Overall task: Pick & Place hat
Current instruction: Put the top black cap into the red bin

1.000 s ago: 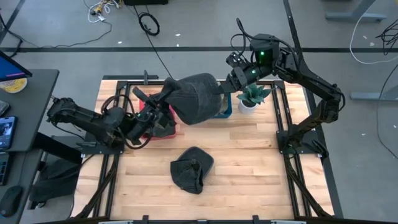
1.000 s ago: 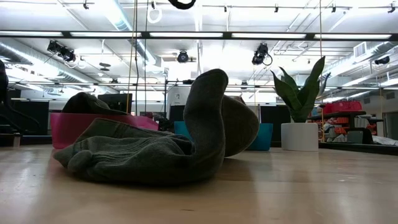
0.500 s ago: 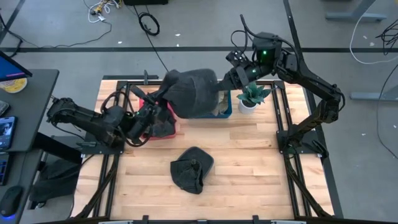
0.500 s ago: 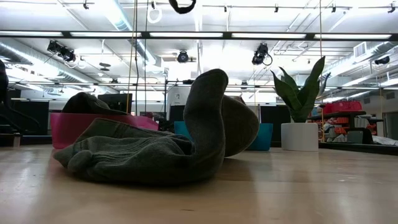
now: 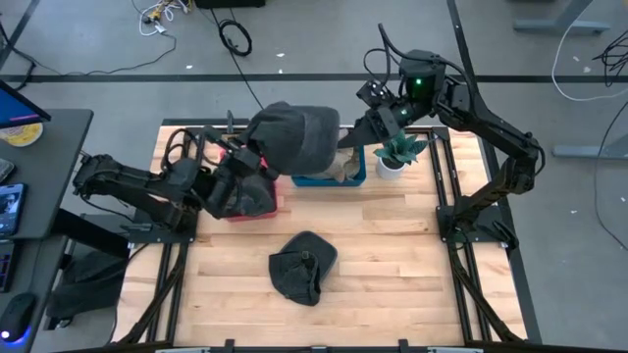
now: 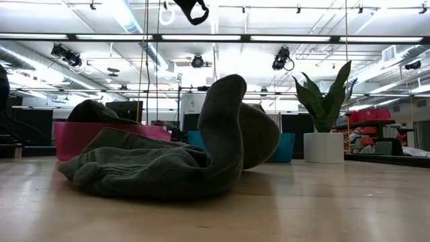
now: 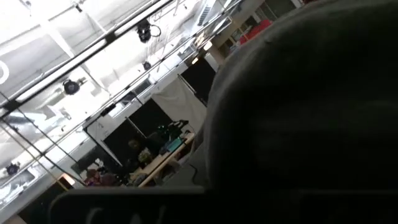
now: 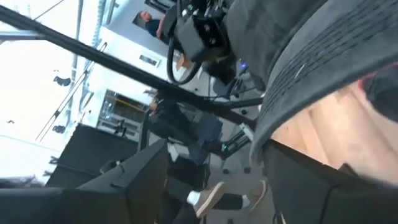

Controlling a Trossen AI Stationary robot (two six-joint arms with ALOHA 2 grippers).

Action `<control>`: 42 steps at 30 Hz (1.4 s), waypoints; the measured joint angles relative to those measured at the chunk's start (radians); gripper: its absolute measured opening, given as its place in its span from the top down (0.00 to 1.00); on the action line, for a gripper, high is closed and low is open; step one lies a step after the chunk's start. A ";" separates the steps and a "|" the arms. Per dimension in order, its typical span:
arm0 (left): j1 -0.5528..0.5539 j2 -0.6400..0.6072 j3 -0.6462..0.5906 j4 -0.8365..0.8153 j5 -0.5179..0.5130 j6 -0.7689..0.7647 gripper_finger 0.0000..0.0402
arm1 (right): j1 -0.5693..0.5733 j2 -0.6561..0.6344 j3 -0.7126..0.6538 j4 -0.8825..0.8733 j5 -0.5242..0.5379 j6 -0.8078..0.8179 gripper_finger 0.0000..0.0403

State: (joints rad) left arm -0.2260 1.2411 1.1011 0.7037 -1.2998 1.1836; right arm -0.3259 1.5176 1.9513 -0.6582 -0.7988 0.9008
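- Presently, the left arm carries a dark hat (image 5: 292,137) aloft, over the pink bin (image 5: 257,201) and blue bin (image 5: 345,176).
- Left gripper (image 5: 245,157) appears clamped on its edge; right gripper is opening to release it.
- Judged step: transport; next, lowering and letting go.
- A second hat (image 5: 303,265) lies on the table (image 5: 392,255).

Dark grey hat (image 5: 292,137), pink bin (image 5: 257,201), blue bin (image 5: 334,179), white pot (image 6: 323,147).
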 joint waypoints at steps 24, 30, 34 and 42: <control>0.273 0.004 -0.001 -0.290 -0.271 -0.427 0.95 | 0.123 -0.022 0.000 -0.025 0.059 0.007 0.32; 0.277 0.013 -0.002 -0.614 -0.270 -0.797 0.95 | 0.129 -0.022 0.000 -0.026 0.059 0.017 0.32; 0.276 0.011 -0.002 -0.656 -0.270 -1.036 0.95 | 0.131 -0.022 0.000 -0.030 0.059 0.018 0.32; 0.270 0.011 -0.001 -0.781 -0.033 -1.613 0.95 | 0.131 -0.022 0.000 -0.041 0.059 0.007 0.32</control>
State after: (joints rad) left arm 0.0438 1.2522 1.1006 -0.0772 -1.3326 -0.4296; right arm -0.1947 1.4960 1.9514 -0.6991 -0.7403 0.9081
